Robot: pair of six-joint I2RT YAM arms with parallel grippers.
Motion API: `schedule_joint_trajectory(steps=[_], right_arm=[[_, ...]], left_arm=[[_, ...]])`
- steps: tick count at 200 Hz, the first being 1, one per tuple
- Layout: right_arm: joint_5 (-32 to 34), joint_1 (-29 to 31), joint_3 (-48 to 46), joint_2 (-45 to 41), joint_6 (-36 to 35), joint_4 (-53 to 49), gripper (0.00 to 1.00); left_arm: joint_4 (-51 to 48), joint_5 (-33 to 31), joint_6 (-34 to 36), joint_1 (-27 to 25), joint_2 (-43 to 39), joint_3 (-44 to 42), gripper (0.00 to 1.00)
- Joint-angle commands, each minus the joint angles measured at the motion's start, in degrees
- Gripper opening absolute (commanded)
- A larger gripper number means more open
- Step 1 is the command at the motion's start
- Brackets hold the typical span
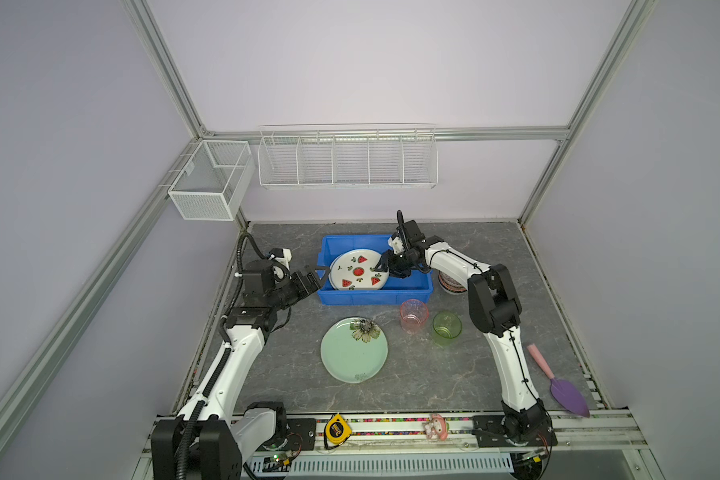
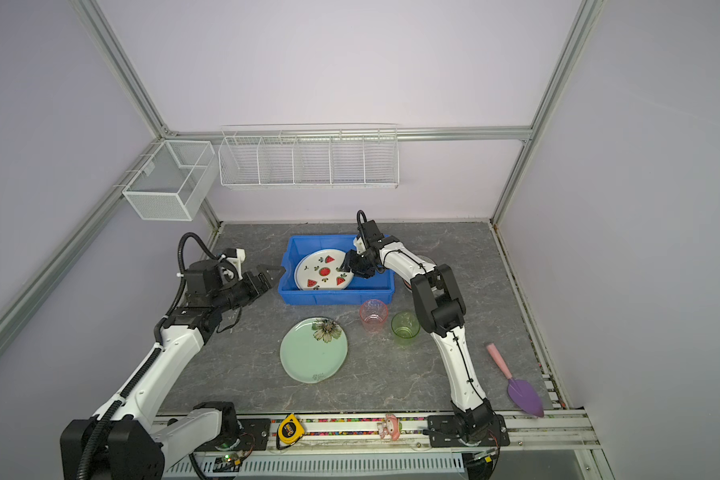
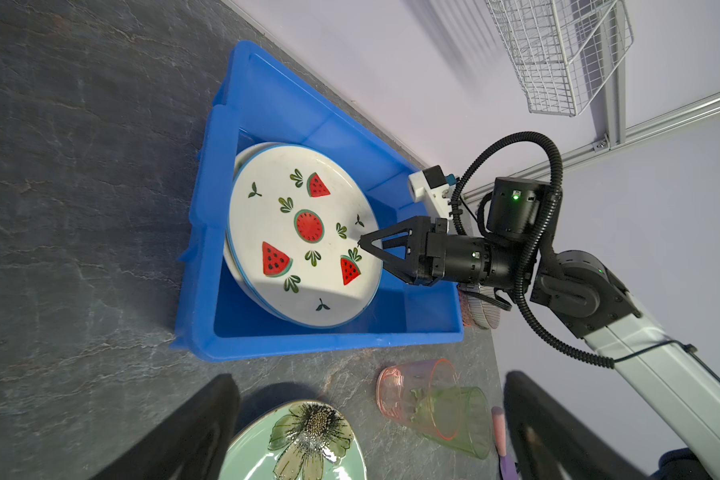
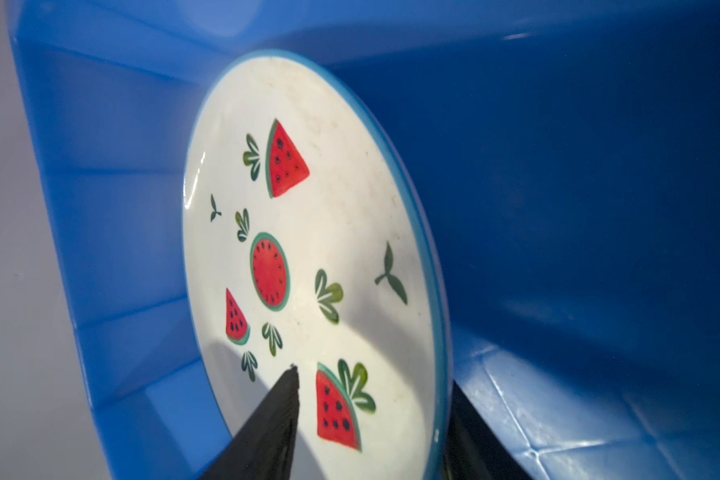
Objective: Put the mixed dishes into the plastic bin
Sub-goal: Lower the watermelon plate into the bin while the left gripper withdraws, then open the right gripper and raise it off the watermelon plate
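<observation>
— So, in both top views, where's your plate [image 1: 358, 272]?
— Tilted in the bin [image 1: 375, 298]. Your left gripper [image 1: 319, 277] gapes wide just beside it.
— Left wrist view?
— Your right gripper [image 3: 368, 253] straddles the plate's rim.
— Right wrist view?
— One finger [image 4: 275, 419] over the plate, one under. Pinching? No, they're apart. Opening or closing? Can't tell.

A watermelon plate [image 3: 304, 237] leans tilted in the blue bin [image 3: 333, 338], on another plate [image 3: 248, 151]. The right gripper [image 3: 361, 243] meets its right rim. Nearer, on the table, are a pink cup [image 3: 404, 395], a green cup [image 3: 464, 424] and a flowered plate [image 3: 296, 440].
</observation>
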Motion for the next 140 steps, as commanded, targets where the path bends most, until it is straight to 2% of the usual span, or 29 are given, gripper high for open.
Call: schedule_joint_trajectory(steps=[1,81,140], right_arm=[[2.83,1.16,2.86,-1.93,-3.23,-3.05,0.54],[5.37,2.23,5.92,-1.13,-6.22,-7.26,0.55],[0.75,2.23,5.13,-1.51,-5.88,-4.38,0.55]], left_arm=[[-0.20,-0.17,0.06,0.29,-1.09,-0.38,0.99],[-0.37,-0.28,0.13,0.29,-1.13,-0.32,0.99],[-3.58,-2.06,1.85,0.29,-2.05,0.03,0.99]])
